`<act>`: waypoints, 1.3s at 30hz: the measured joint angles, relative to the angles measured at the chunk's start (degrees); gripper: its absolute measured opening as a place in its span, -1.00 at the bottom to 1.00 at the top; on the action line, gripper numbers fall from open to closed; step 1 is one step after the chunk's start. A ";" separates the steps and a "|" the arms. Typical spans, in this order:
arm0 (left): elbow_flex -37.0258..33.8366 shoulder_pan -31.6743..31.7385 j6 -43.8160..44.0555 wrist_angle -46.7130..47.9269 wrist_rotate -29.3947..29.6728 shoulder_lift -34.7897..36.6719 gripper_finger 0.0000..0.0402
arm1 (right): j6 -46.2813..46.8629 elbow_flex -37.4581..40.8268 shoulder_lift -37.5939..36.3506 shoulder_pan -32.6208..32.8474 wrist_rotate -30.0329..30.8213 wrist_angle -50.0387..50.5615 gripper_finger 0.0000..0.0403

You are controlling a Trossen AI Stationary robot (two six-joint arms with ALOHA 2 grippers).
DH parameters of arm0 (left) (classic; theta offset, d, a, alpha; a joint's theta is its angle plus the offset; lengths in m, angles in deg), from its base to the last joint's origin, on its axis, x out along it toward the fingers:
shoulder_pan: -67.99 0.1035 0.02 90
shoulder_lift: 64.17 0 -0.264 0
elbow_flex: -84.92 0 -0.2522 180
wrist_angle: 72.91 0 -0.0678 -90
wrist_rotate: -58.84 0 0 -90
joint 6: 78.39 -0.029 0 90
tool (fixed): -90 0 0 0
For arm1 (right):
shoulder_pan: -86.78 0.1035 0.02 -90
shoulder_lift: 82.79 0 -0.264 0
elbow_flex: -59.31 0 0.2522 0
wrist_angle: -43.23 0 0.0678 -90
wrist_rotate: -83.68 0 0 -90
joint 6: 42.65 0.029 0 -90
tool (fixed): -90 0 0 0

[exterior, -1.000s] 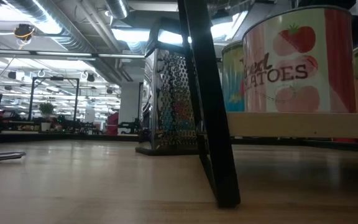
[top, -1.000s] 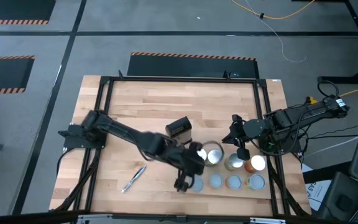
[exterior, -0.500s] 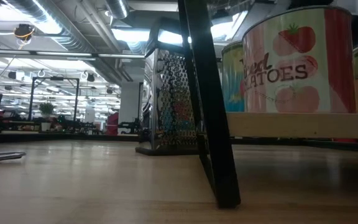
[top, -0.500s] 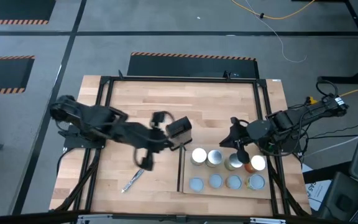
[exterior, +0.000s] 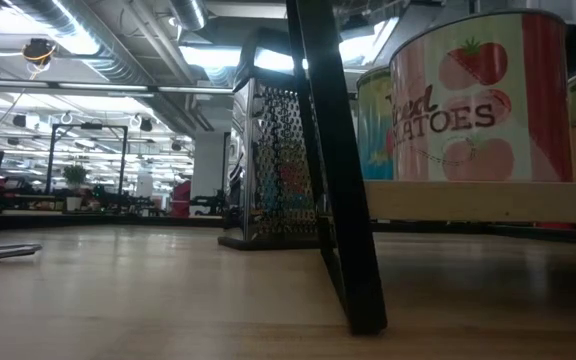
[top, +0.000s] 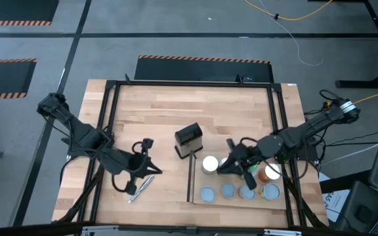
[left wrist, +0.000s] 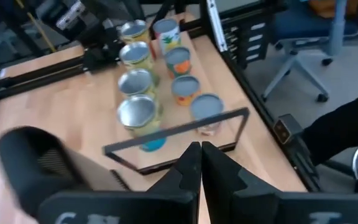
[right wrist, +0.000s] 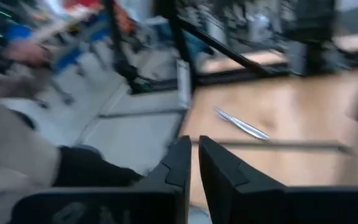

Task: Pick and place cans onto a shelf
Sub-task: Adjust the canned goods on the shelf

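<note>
Several cans stand upright in two rows on the shelf [top: 281,200], a pale panel at the table's near right with a thin black bar [top: 191,178] on its left side. Among them are a white-topped can [top: 210,164] and a silver-blue one [top: 207,194]. The low view shows a tomato can [exterior: 478,95] up close. My left gripper [top: 146,157] hangs shut over the table's left half, apart from the cans. My right gripper [top: 227,165] hovers shut above the shelf's far row, hiding part of it, with nothing between its fingers [right wrist: 179,163].
A black box grater [top: 189,139] stands just beyond the shelf's far left corner. A thin silver pen-like tool [top: 140,188] lies on the tabletop below my left gripper. A black frame [top: 110,118] runs round the table.
My left gripper has drawn back from the shelf's left edge toward the table's left edge, rising a little and staying shut. My right gripper has moved toward the table's left over the far row of cans and tipped up nearer to level. The cans have stayed put.
</note>
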 joint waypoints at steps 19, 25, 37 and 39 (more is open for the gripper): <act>-24.94 -1.57 2.93 -27.38 -0.35 3.36 -0.98 | -3.16 0.00 11.06 1.63 -4.50 -21.34 -0.38; -28.62 -1.55 3.12 -32.89 -0.36 3.36 -0.99 | -5.74 -2.68 11.88 2.32 -4.39 -20.95 -0.17; -28.87 -1.49 3.01 -33.63 -0.36 3.34 -0.99 | -1.84 -30.23 24.27 8.58 6.96 22.26 -0.19; -28.87 -1.51 3.01 -33.60 -0.42 3.34 -0.99 | 4.82 -33.42 26.62 8.73 7.04 28.93 -0.19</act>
